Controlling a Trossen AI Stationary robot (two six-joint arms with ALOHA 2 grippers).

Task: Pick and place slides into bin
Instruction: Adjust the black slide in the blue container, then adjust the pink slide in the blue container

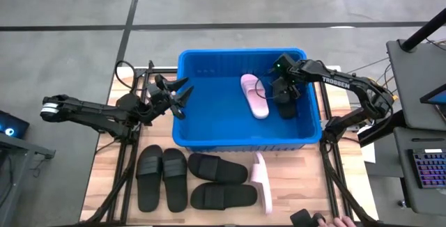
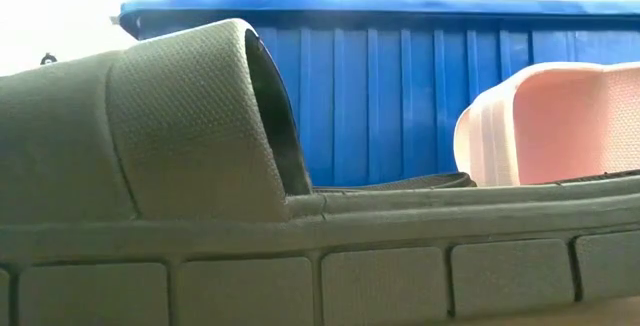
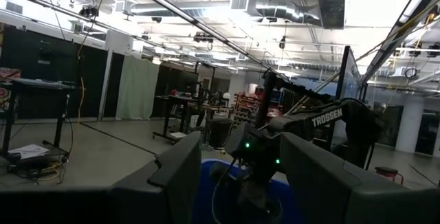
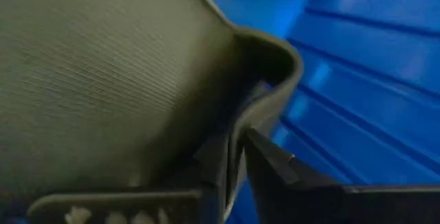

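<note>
Inside the bin (image 1: 209, 70), the right end effector (image 1: 286, 100) is pinching a black slide (image 1: 288, 106) beside the pink slide (image 1: 254, 95). The left end effector (image 1: 180, 95) is hovering, spread, just outside the bin's left wall.

One blue bin (image 1: 209, 67). Two pink slides: one in the bin (image 1: 254, 95), one on the worktop (image 1: 263, 179). Five black slides: four on the worktop (image 1: 149, 177) (image 1: 175, 179) (image 1: 217, 168) (image 1: 223, 197), and one inside the bin (image 1: 286, 107). Two arms.

Left claw (image 3: 237, 183) fingers apart; right arm (image 3: 323, 121) beyond, over bin (image 3: 213, 176).
</note>
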